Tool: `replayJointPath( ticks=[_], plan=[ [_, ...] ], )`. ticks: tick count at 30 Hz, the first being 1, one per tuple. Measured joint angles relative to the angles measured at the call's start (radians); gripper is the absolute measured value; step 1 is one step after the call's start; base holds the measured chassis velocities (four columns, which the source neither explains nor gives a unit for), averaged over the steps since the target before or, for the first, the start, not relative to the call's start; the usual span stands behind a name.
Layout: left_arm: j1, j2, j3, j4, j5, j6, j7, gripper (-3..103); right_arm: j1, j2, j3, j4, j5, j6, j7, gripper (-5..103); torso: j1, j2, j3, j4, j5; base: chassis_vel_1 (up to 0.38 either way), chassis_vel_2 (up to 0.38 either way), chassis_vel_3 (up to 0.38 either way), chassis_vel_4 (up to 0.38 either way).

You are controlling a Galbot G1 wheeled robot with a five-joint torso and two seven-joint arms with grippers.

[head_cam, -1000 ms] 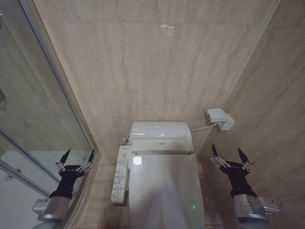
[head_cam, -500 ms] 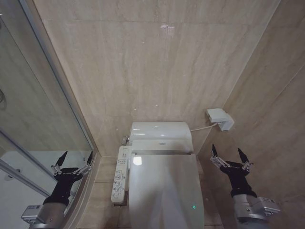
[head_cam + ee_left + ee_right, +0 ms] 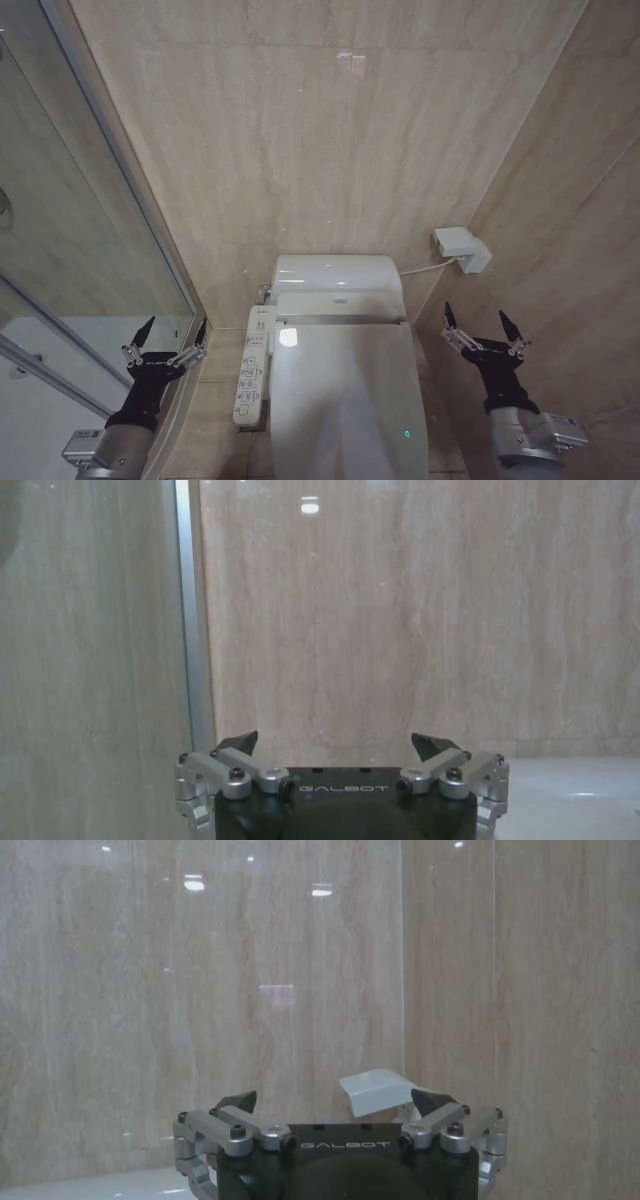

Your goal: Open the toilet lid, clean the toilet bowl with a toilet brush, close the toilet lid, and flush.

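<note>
Lid [image 3: 345,400] lay down over the toilet between my left pincer [image 3: 168,337] and right pincer [image 3: 484,328], both spread wide, holding nothing.

We find the room evenly and softly lit, warm in tone, with no hard shadows. Light comes from overhead: small bright reflections sit high on the polished far wall [image 3: 350,58], and repeat as spots on the same stone in both wrist views. A sharp glare patch lies on the far left part of the toilet lid [image 3: 288,337], whose glossy surface also carries a dim broad sheen. The glass panel [image 3: 60,230] on the left mirrors the wall faintly. Straight lines lean outward toward the head view's edges. Both wrist views look slightly soft, the wall grain smeared.
</note>
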Motion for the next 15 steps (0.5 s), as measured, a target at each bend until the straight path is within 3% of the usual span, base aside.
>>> replayJointPath(
  ticks=[15],
  plan=[
    [-0.005,0.005,-0.009,0.009,0.004,-0.002,0.006,100,0.000,0.000,0.000,0.000,0.000,0.000,0.000,100,0.000,0.000,0.000,0.0000,0.0000,0.000,0.000,0.000,0.000]
  ],
)
